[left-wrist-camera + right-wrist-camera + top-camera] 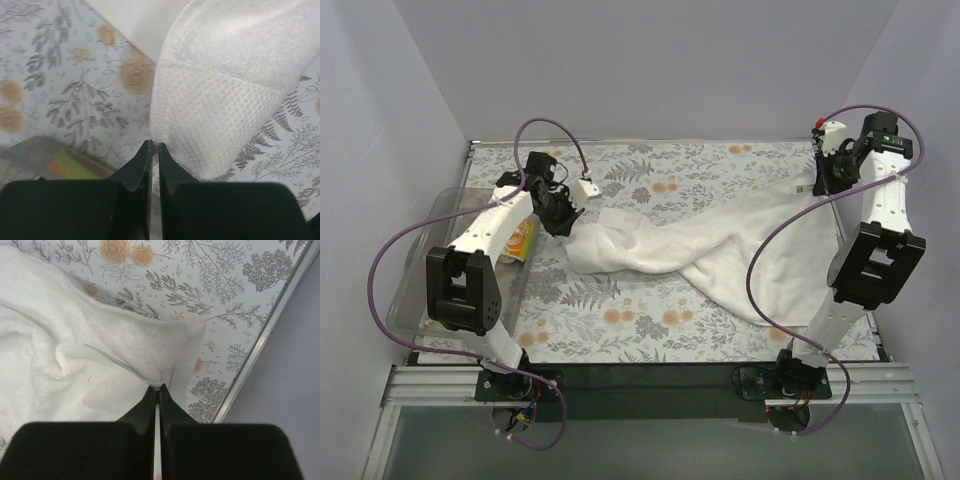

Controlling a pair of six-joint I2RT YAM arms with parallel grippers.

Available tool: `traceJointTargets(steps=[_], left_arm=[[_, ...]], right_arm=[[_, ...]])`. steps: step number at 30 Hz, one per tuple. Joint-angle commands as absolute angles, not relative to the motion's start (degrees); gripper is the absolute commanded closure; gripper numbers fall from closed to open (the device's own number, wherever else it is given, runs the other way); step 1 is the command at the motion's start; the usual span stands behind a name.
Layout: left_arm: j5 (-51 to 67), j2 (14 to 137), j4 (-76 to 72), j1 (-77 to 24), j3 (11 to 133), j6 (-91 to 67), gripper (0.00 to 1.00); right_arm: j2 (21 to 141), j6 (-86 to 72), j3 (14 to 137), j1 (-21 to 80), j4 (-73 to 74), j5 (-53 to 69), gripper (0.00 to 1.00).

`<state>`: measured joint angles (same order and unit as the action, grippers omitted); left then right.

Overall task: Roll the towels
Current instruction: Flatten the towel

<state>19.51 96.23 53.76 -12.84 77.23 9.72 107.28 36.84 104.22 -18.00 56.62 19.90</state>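
- Only the top view shows the whole white towel. It lies loosely twisted across the table covering, from the left gripper at the far left to the right gripper at the far right.
- The left wrist view shows the left jaws pressed together on a waffle-woven hem corner of the towel.
- The right wrist view shows the right jaws closed as well, pinching a towel edge just beside a thin tag.
- The small item, orange and green, lies in a clear bin under the left arm, apart from the towel.
- No writing on the tag can be read.
- The covering has grey ferns and orange flowers. Plain pale walls stand around it, and a metal rail runs along the right edge.
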Motion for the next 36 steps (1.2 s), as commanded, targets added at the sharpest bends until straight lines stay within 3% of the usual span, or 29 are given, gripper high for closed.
traceJointTargets(steps=[1, 10, 21, 27, 36], left_arm=[[21.27, 95.28, 55.20, -10.55, 81.20, 10.81, 1.00], [23.38, 96.24, 50.54, -5.19, 93.42, 5.81, 1.00], [30.67, 100.11, 46.59, -0.09, 121.80, -6.06, 1.00], [31.29, 91.25, 37.98, 2.98, 121.12, -9.67, 1.00], [31.11, 73.75, 28.30, 3.16, 104.51, -10.46, 1.00]], right_arm=[[104.94, 34.90, 107.57, -18.28, 55.90, 22.06, 0.99], [102.40, 31.21, 113.28, -18.98, 53.71, 23.73, 0.99], [96.35, 21.63, 127.79, -20.13, 48.61, 22.68, 0.99], [82.30, 17.67, 118.50, -20.30, 38.51, 17.24, 0.99], [64.79, 19.68, 103.89, -20.22, 25.93, 5.63, 0.99]])
